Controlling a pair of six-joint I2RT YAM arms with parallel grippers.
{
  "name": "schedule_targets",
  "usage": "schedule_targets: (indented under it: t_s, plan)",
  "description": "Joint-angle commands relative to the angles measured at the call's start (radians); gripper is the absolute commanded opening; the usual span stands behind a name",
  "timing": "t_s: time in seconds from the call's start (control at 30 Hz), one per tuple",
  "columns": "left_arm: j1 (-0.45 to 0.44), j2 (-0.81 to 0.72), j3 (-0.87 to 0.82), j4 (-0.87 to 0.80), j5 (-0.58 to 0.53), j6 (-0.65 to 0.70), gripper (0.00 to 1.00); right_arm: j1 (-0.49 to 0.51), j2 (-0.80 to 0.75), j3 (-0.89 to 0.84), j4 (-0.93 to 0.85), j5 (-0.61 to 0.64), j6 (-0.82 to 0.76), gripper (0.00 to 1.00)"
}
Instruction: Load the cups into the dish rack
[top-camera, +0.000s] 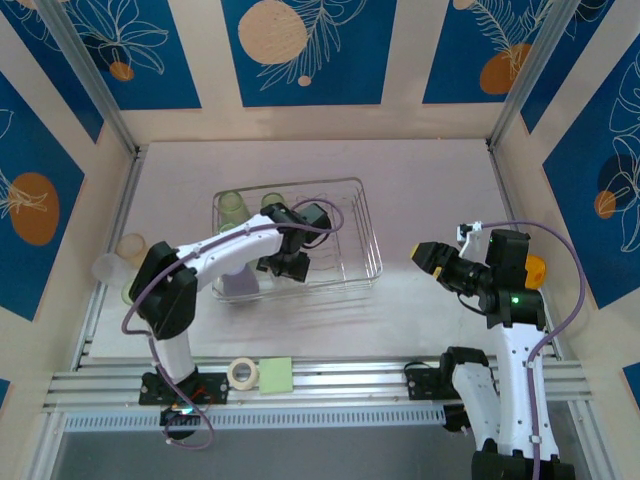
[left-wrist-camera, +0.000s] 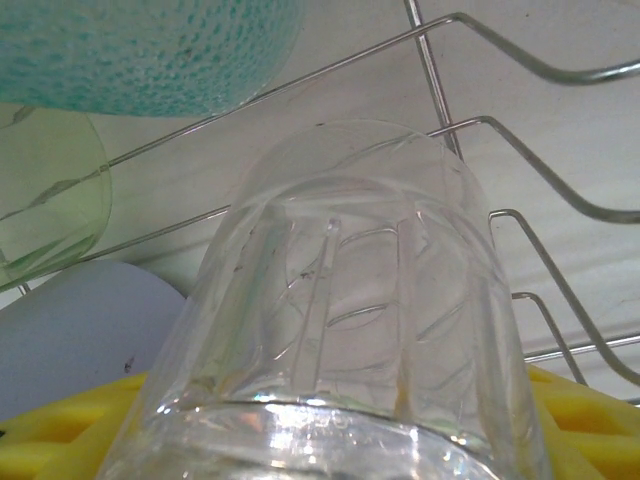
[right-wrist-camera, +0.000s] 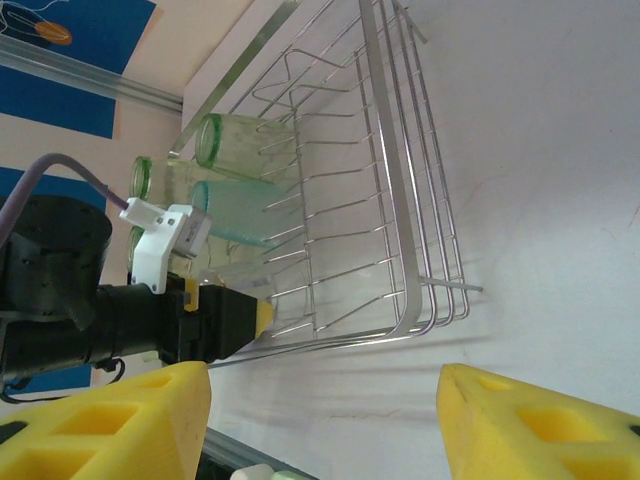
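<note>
The dish rack stands mid-table. My left gripper reaches into its near left part. In the left wrist view a clear ribbed cup stands between my yellow pads, base toward the camera; I cannot make out whether the pads press on it. A teal cup, a light green cup and a lavender cup lie close by. Two green cups sit in the rack's far left corner. My right gripper hovers open and empty right of the rack, its fingers wide apart.
Left of the rack stand a peach cup, a clear cup and a green cup. A white tape roll and a green pad lie at the near edge. An orange piece sits behind my right arm.
</note>
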Motion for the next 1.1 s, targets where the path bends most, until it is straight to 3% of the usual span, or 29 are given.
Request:
schedule_targets:
  t_s: [0.0, 0.23, 0.6, 0.77, 0.9, 1.07]
  plan:
    - [-0.011, 0.032, 0.021, -0.029, -0.02, 0.016, 0.74, -0.003, -0.011, 0.006, -0.012, -0.045, 0.001, 0.62]
    - [-0.011, 0.011, 0.034, -0.05, -0.074, 0.031, 1.0, -0.002, -0.029, 0.052, -0.053, -0.072, -0.011, 0.67]
    - [-0.014, -0.113, 0.085, -0.054, -0.133, 0.077, 1.0, 0.053, -0.068, 0.125, -0.124, -0.081, 0.041, 0.69]
    - [-0.017, -0.293, 0.042, -0.009, -0.202, 0.083, 1.0, 0.118, -0.098, 0.092, -0.122, -0.068, 0.061, 0.69]
    - [-0.017, -0.517, -0.079, 0.039, -0.369, 0.046, 1.0, 0.19, -0.062, 0.09, -0.105, -0.051, 0.049, 0.68]
    - [-0.014, -0.813, -0.189, 0.04, -0.533, -0.012, 1.0, 0.364, -0.002, 0.089, -0.032, 0.048, 0.054, 0.67]
